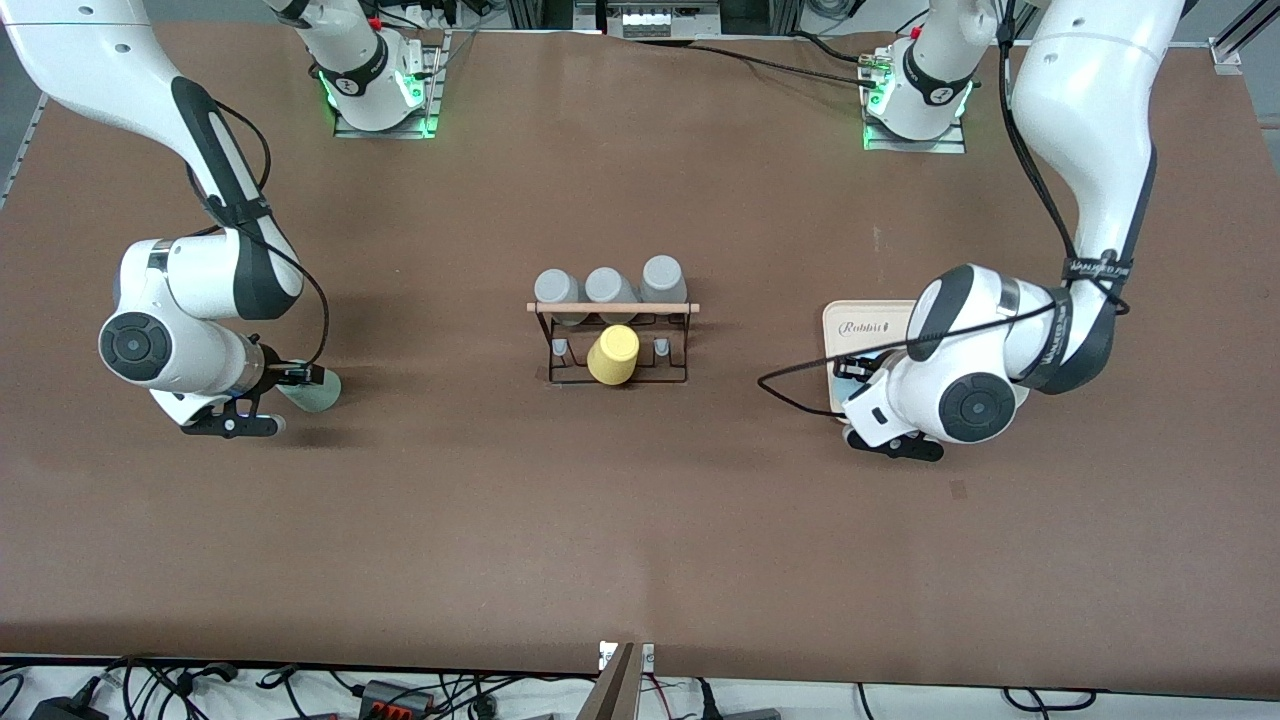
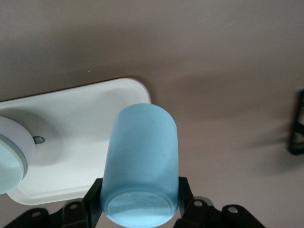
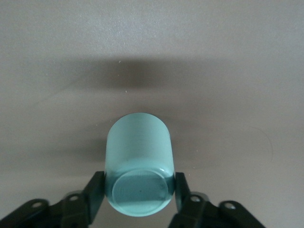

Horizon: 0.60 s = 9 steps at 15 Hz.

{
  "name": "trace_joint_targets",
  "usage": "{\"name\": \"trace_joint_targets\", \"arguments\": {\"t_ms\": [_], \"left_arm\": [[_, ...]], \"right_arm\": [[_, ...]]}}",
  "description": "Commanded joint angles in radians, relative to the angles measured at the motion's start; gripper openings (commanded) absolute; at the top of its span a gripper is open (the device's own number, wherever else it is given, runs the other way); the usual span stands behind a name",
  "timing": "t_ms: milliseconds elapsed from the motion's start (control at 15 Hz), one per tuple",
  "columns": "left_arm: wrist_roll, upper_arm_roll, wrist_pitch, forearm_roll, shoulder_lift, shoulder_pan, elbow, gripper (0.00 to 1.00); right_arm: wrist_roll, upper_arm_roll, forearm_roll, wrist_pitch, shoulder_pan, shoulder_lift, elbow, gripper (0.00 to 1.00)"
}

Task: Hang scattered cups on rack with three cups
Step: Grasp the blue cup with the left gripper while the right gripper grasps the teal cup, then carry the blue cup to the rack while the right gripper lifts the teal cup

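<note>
My right gripper point(image 1: 300, 379) is shut on the pale mint-green cup point(image 1: 318, 392), held on its side low over the table toward the right arm's end; in the right wrist view the cup point(image 3: 139, 161) sits between both fingers point(image 3: 95, 192). My left gripper point(image 1: 858, 368) is shut on the light blue cup point(image 2: 140, 161), held on its side over the edge of the cream tray point(image 2: 80, 133). In the front view the blue cup is mostly hidden by the arm. The black wire rack point(image 1: 610, 345) with its wooden rod point(image 1: 612, 308) stands mid-table.
Three grey cups point(image 1: 608, 287) hang on the rack's side farther from the front camera, and a yellow cup point(image 1: 613, 355) on the nearer side. The cream tray point(image 1: 865, 325) lies toward the left arm's end. A round white and pale green object point(image 2: 9, 156) sits on the tray.
</note>
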State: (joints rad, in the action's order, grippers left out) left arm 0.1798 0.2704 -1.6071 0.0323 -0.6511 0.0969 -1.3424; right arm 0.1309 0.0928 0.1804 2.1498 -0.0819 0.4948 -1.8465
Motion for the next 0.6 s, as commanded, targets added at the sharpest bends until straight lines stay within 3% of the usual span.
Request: {"name": "trace_joint_targets", "arguments": {"t_ms": [0, 200, 400, 533], "left_arm": [[0.094, 0.085, 0.075, -0.031, 0.007, 0.018, 0.110, 0.03], [0.362, 0.151, 0.059, -0.034, -0.005, 0.097, 0.202, 0.03], [0.619, 0.151, -0.011, -0.035, -0.009, 0.191, 0.227, 0.03], [0.655, 0.153, -0.039, -0.057, -0.027, 0.214, 0.227, 0.06]], "right_arm": [[-0.016, 0.010, 0.011, 0.013, -0.009, -0.013, -0.022, 0.38], [-0.013, 0.018, 0.008, 0.001, 0.005, -0.024, 0.009, 0.32], [0.001, 0.019, -0.004, -0.140, 0.060, -0.032, 0.127, 0.32], [0.038, 0.025, -0.060, -0.206, 0.100, -0.032, 0.203, 0.32]]}}
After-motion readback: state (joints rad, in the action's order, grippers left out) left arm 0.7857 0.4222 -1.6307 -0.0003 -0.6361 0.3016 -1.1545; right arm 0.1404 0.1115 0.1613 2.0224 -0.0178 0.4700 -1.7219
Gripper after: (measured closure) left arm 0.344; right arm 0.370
